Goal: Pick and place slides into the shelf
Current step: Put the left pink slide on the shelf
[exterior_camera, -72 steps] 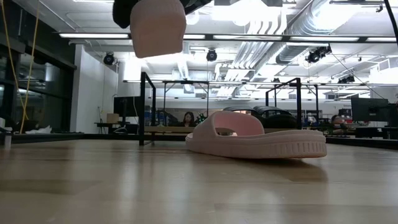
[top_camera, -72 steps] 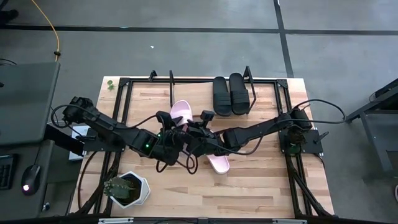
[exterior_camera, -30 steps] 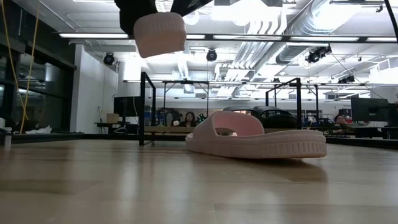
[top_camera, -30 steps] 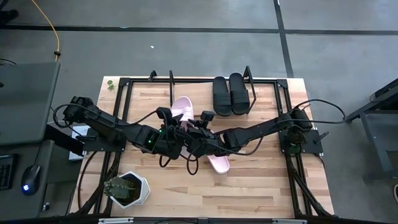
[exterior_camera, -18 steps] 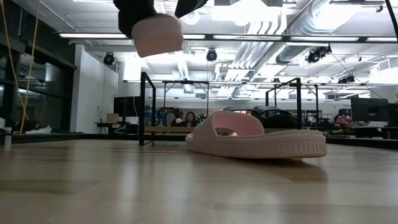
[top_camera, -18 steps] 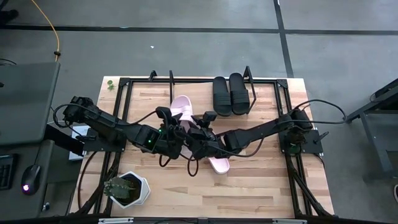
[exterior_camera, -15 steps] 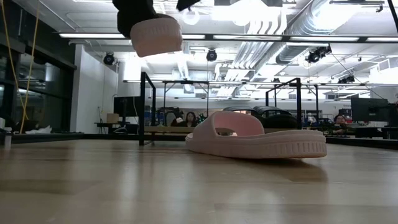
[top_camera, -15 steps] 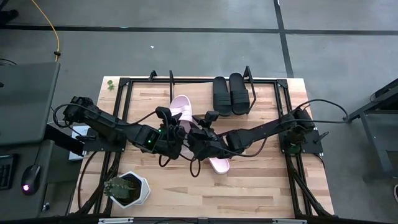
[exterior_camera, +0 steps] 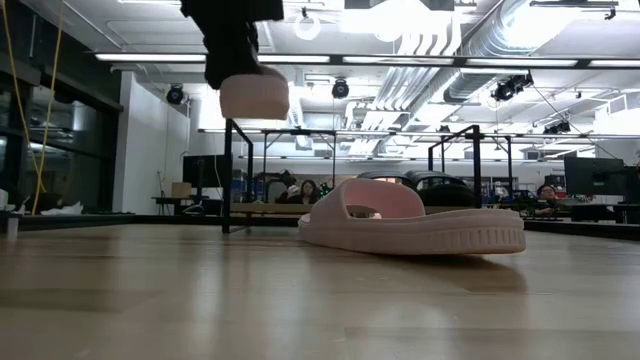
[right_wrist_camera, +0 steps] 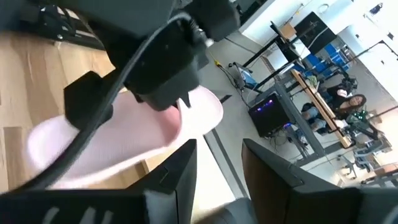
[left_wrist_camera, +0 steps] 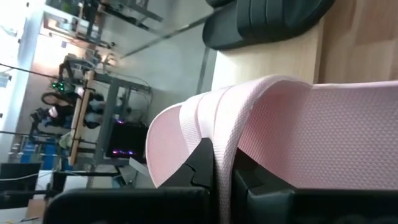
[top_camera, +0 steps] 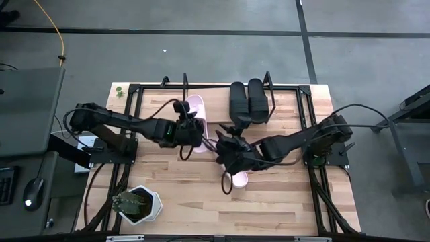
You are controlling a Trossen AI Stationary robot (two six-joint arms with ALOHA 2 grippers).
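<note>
Left pincer (top_camera: 190, 126) clamped on strap of pink slide (top_camera: 195, 107), held in air above desk (top_camera: 282, 202), at shelf (top_camera: 201, 91) beside two black slides (top_camera: 247, 101) already on it. Second pink slide (exterior_camera: 410, 222) flat on desk, mid-desk. Right pincer (top_camera: 230, 143) near shelf, above second pink slide, fingers (right_wrist_camera: 180, 171) apart, holding nothing. Potted plant (top_camera: 136, 204) at desk's near left corner.

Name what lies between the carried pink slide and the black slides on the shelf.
Bare shelf board, in the high view, separates the pink slide from the black slides.
</note>
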